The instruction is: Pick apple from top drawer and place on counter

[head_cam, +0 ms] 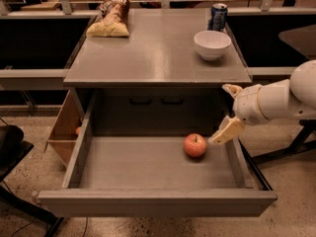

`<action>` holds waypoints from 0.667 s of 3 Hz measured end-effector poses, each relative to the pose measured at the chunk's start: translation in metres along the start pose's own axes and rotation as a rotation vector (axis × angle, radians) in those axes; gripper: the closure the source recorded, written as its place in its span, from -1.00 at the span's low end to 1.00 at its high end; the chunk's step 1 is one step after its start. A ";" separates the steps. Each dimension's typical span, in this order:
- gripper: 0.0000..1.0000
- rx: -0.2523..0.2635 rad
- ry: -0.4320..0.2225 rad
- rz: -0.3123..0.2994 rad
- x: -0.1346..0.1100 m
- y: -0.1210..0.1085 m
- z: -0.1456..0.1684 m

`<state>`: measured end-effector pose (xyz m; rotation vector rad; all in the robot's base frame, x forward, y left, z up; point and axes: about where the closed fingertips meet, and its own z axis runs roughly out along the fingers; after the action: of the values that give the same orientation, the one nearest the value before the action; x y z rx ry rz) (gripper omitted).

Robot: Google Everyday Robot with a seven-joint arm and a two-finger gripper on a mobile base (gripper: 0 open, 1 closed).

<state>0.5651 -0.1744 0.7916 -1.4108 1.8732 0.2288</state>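
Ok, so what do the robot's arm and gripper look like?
The arm is a smooth white shell of rounded, bulbous segments, with a thin yellowish seam ring near the wrist. The gripper, over the right side of the drawer beside the apple, has two flat, tapering cream-tan fingers. No cables or markings show.

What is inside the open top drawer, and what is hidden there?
Only the apple lies on the top drawer's grey floor, right of centre. The gripper hovers just right of it, fingers open; one finger covers part of the drawer's right wall.
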 end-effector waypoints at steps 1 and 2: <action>-1.00 -0.006 0.004 -0.001 -0.004 0.002 -0.002; -1.00 -0.024 0.004 0.016 0.001 0.002 0.008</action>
<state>0.5673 -0.1699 0.7853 -1.4141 1.8914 0.2572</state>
